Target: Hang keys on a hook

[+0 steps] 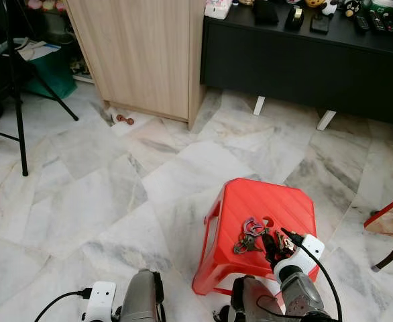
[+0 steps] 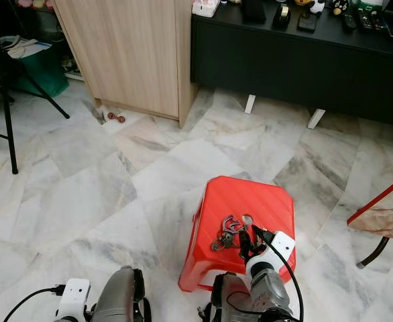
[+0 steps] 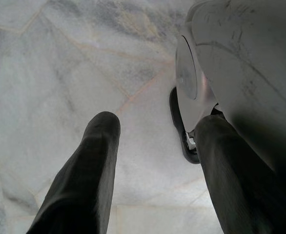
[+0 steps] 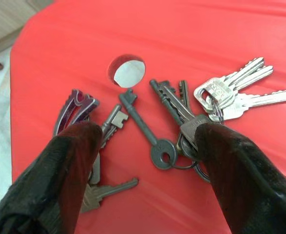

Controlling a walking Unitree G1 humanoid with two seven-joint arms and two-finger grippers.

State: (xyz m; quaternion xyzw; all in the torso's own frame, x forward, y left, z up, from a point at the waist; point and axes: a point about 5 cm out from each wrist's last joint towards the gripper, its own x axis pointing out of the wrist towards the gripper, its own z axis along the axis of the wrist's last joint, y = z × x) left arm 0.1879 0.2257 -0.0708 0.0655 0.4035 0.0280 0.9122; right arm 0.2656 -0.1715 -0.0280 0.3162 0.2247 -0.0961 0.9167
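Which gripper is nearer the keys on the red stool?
Right. The right gripper straddles the keys on the red stool, fingers open. The left gripper hangs over bare floor, away from them.

Bare marble floor (image 1: 102, 194) around stool (image 1: 250, 201); cabinet (image 1: 143, 54) well behind

Silver and dark grey keys (image 4: 182, 122) lie on a red stool (image 1: 277, 201) over grey-veined white marble floor (image 1: 116, 188).
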